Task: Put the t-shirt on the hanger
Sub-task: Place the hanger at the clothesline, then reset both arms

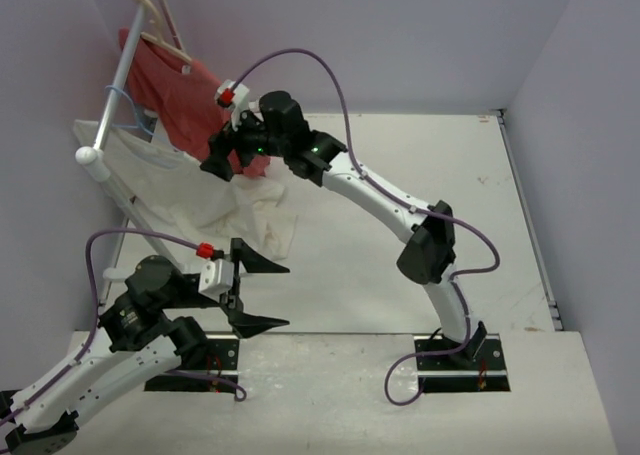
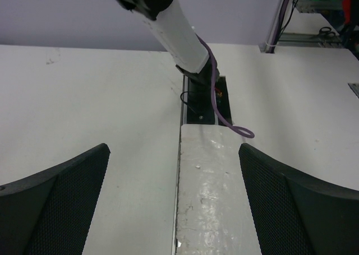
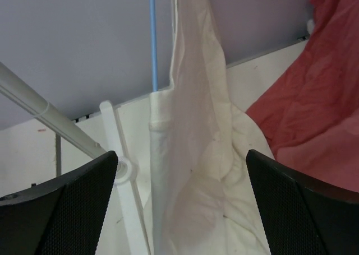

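Note:
The white t-shirt (image 1: 190, 180) hangs at the rack's near end and spills onto the table (image 1: 265, 225). The light-blue hanger (image 1: 122, 103) hooks over the rail above it. In the right wrist view a blue hanger wire (image 3: 152, 36) runs down into the shirt's cloth (image 3: 196, 154). My right gripper (image 1: 228, 165) is open and empty, close in front of the hanging shirt, which lies between its fingers (image 3: 180, 171) in that view. My left gripper (image 1: 283, 295) is open and empty over the table's near part, away from the shirt (image 2: 174, 154).
A white rack rail (image 1: 125, 70) slants along the left wall, and its pole (image 3: 45, 115) and leg (image 3: 120, 193) stand left of the shirt. A red shirt (image 1: 180, 90) on a wooden hanger (image 1: 165, 30) hangs just behind. The right arm's base (image 2: 199, 95) is ahead of the left gripper.

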Controlling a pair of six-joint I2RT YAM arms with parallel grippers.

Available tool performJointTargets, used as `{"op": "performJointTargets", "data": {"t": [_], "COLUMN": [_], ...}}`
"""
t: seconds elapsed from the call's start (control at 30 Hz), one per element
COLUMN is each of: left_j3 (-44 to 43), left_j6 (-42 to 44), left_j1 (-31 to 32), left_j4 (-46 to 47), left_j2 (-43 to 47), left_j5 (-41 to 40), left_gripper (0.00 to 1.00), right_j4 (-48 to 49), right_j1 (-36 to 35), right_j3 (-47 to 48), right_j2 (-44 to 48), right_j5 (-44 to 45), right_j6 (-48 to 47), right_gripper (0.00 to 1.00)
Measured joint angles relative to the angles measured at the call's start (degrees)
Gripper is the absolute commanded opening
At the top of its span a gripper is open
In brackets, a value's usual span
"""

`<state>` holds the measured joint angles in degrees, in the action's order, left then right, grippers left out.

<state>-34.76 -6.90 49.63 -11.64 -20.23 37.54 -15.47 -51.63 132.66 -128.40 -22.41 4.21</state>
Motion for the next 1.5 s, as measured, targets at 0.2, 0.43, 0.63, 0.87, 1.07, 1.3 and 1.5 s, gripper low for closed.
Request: {"op": "performJointTargets", "data": {"t": [0.2, 0.43, 0.63, 0.87, 1.07, 1.3, 1.5], "left_j3": [0.0, -2.0, -10.7, -31.8, -71.8, -92.5, -73.9], "left_j6": [-0.4, -5.1, -10.0, -10.6, -4.8, -2.6, -3.8], "left_j1": [0.0, 0.0, 0.5, 15.6, 19.4, 19.4, 17.8], "left_j4": [-0.3, -4.7, -12.1, -20.4, -28.7, -40.3, -45.1], "left_j2": [-0.1, -5.1, -18.3, -34.8, -53.0, -51.6, -29.2], "left_j5": [-5.4, -33.2, -49.3, -63.6, -78.3, -96.9, -101.9], "left_gripper": [1.00, 1.00, 1.00, 1.00, 1.00, 1.00, 1.00], "right_j4": [-1.0, -3.1, -15.2, -26.5, -34.8, -42.5, -46.7], "right_j1": [2.8, 6.1, 7.0, 7.0, 7.0, 7.0, 7.0], "right_j3": [-15.6, -44.3, -63.1, -63.1, -63.0, -61.1, -55.1], "right_j2": [20.3, 54.0, 81.2, 97.8, 98.9, 104.2, 106.9], "right_j5": [7.4, 30.8, 46.8, 56.2, 57.9, 58.3, 60.9], "right_j6": [2.5, 10.1, 14.0, 15.4, 17.8, 20.2, 20.0], "right_gripper": [0.99, 0.99, 0.99, 0.99, 0.99, 0.99, 0.99]}}
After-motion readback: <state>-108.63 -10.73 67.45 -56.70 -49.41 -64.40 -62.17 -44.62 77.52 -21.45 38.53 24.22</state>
